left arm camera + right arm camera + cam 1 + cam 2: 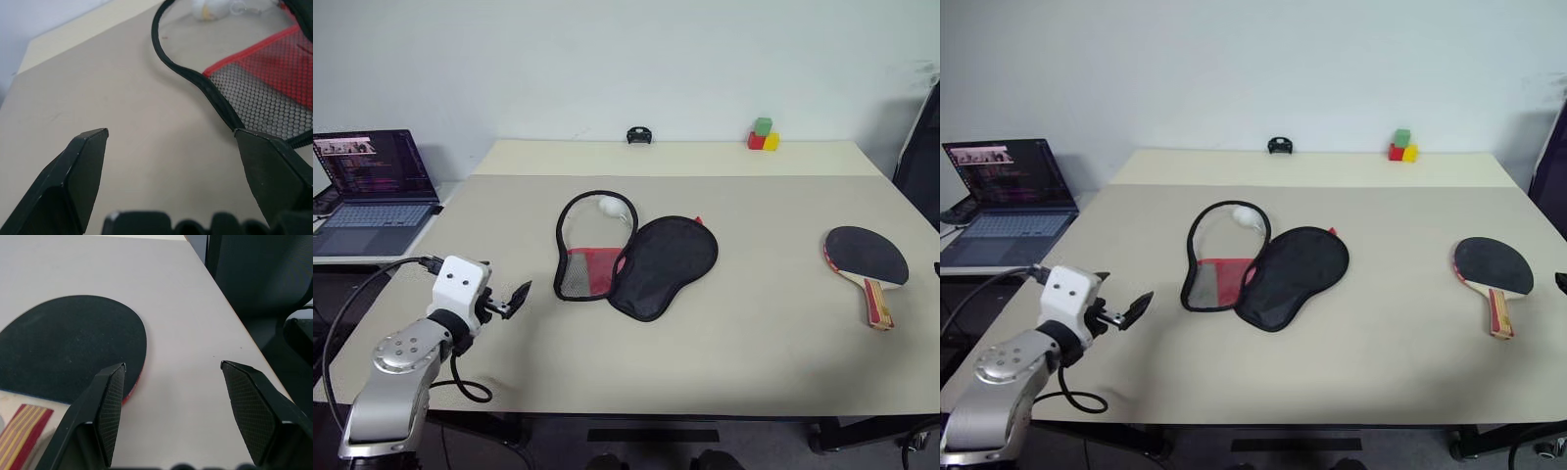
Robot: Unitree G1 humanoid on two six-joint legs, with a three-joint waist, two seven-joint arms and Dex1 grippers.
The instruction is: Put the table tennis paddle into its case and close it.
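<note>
Left gripper (514, 299), lower left of the head view, is hovering with fingers spread, holding nothing. The case (636, 257) is lying unzipped at centre; its wrist view is revealing mesh. The table tennis paddle (867, 260) is resting far right; the right gripper (171, 382) is gaping beside it.

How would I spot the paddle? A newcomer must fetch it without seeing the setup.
Look at the beige table, toward its right edge. The table tennis paddle lies flat there, alone. Its round black face and striped wood-and-red handle set it apart from the larger open fabric case at the table's middle.
</note>
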